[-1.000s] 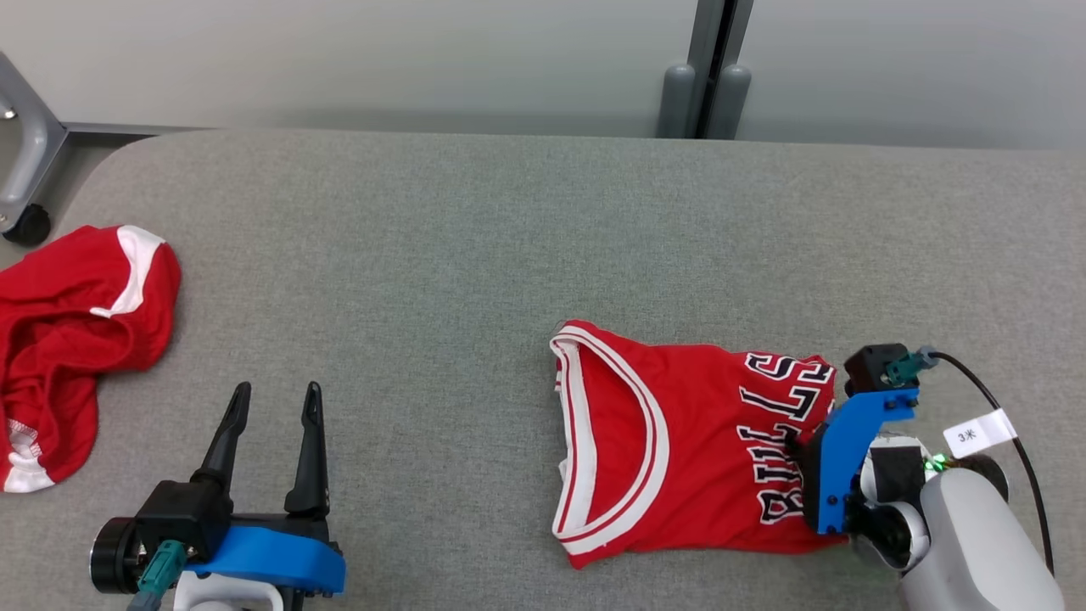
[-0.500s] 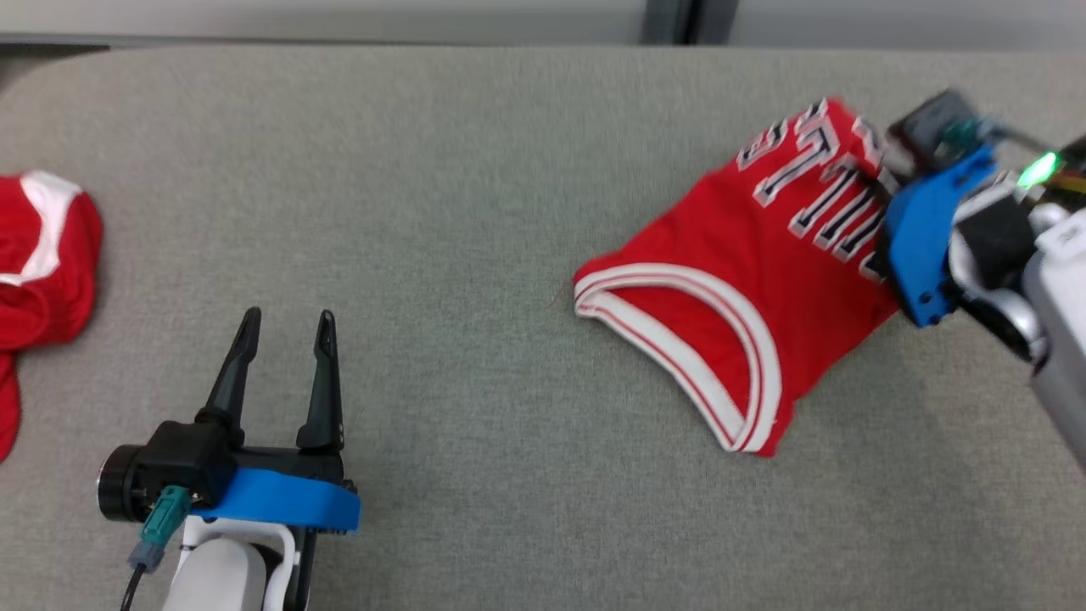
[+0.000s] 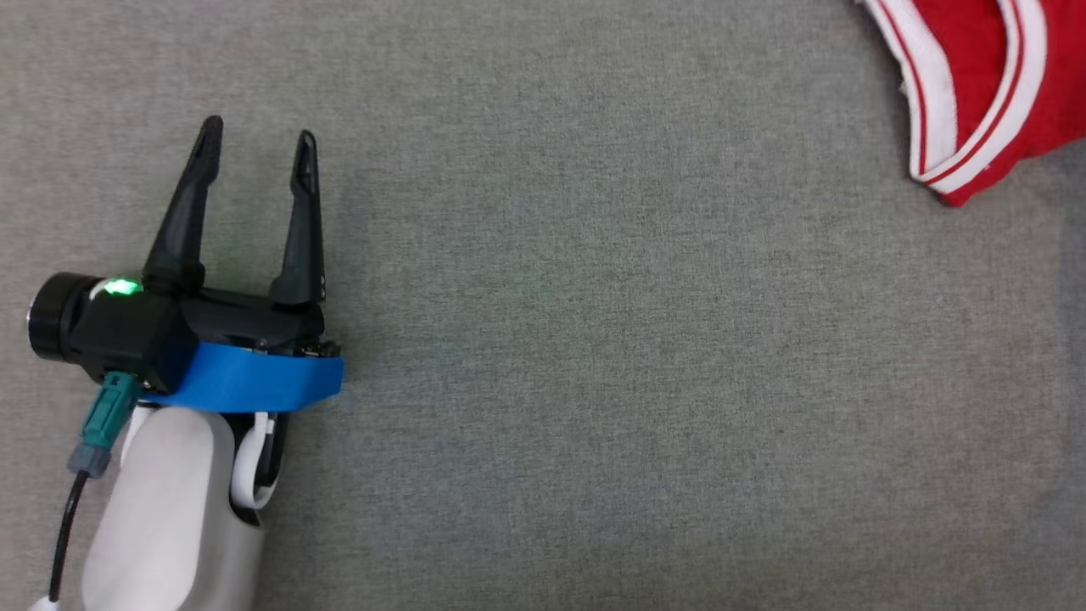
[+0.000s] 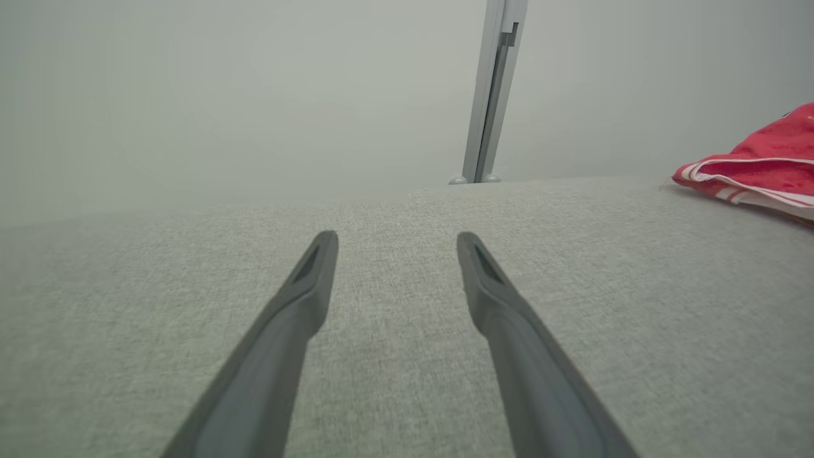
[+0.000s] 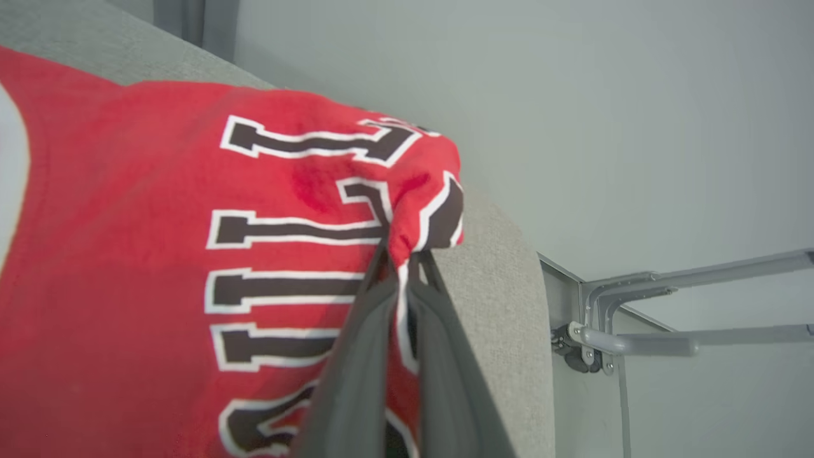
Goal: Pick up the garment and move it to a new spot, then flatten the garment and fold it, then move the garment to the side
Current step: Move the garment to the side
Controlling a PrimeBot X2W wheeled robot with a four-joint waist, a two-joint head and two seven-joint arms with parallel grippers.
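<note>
- A broad grey woven-fabric surface [image 3: 594, 356] is stretching across the whole head view; it is carrying the cloth.
- A plain pale grey wall [image 4: 222, 95] is rising behind the far edge of the surface in the left wrist view.
- The garment [image 3: 967, 51], a red knit basketball jersey with white-and-red striped trim and dark, white-edged letters, is lying at the top right corner of the head view, well apart from the left arm; its trimmed opening is facing the middle of the surface, and most of the cloth is running off the picture; in the right wrist view its lettered end is being pulled up into a peak near the rounded edge of the surface.
- A smooth white forearm [image 3: 170, 509] with a blue band at the wrist is reaching up from the lower left of the head view.
- The left claw [image 3: 259, 129] is spreading its two long dark fingers wide with nothing between them; it is sitting low over bare fabric, and whether it is touching I cannot tell.
- The right claw [image 5: 404, 254] is pressing its fingers together on a fold of the garment, right among the letters.
- A slim grey metal post [image 4: 493, 95] is standing upright against the wall; a grey tubular frame [image 5: 668, 299] is showing beyond the edge of the surface.
</note>
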